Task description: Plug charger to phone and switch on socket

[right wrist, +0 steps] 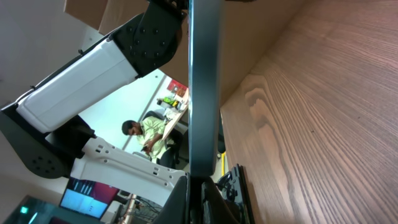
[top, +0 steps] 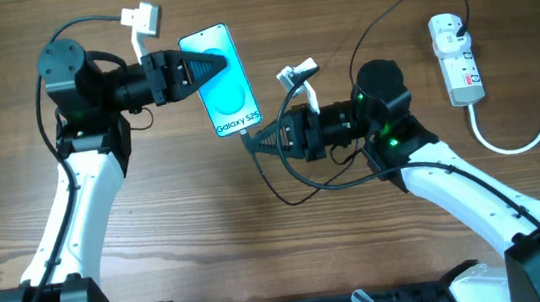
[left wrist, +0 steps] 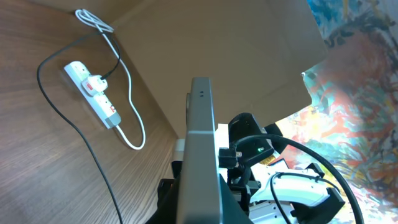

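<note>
My left gripper (top: 207,69) is shut on the phone (top: 224,83) and holds it off the table, cyan screen up and the "Galaxy S25" band toward my right arm. The left wrist view shows the phone edge-on (left wrist: 199,143) between the fingers (left wrist: 200,196). My right gripper (top: 255,139) is shut on the charger's connector tip (top: 247,136), which sits at the phone's lower end. I cannot tell whether it is inserted. The black cable (top: 299,190) loops back to the socket (top: 457,61) at the far right. The right wrist view shows the phone's edge (right wrist: 204,81) directly above the fingers (right wrist: 202,190).
A thicker white cord (top: 538,113) runs from the socket off the top right. The socket (left wrist: 93,90) and black cable (left wrist: 74,134) also show in the left wrist view on the wood table. The two arms face each other at mid-table.
</note>
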`<state>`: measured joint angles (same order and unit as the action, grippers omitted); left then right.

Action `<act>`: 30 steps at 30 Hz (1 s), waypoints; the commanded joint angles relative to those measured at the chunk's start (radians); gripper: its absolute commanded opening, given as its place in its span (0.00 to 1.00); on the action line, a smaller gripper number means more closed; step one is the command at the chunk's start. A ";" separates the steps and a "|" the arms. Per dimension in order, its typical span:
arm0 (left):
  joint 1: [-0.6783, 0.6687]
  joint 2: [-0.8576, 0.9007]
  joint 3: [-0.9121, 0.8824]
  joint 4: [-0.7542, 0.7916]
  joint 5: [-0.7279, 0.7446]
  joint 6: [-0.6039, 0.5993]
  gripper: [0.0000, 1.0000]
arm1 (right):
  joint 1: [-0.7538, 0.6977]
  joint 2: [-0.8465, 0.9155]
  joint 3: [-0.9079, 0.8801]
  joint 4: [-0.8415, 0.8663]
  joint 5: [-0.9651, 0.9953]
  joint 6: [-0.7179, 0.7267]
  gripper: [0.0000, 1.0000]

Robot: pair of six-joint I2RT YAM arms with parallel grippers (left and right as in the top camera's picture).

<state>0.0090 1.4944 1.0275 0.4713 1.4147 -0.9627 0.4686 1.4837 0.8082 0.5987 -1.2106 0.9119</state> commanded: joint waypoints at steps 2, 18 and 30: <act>-0.018 -0.008 0.008 -0.020 0.053 0.025 0.04 | -0.002 0.001 0.003 0.008 0.044 -0.004 0.05; -0.107 -0.008 0.005 -0.020 0.111 0.089 0.04 | -0.047 0.001 0.003 0.095 0.104 0.033 0.05; 0.019 -0.008 0.005 -0.020 -0.044 0.091 0.04 | -0.009 0.001 0.003 0.027 0.004 -0.023 0.45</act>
<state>0.0284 1.4944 1.0332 0.4484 1.3956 -0.8803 0.4328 1.4841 0.7914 0.6262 -1.2114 0.9337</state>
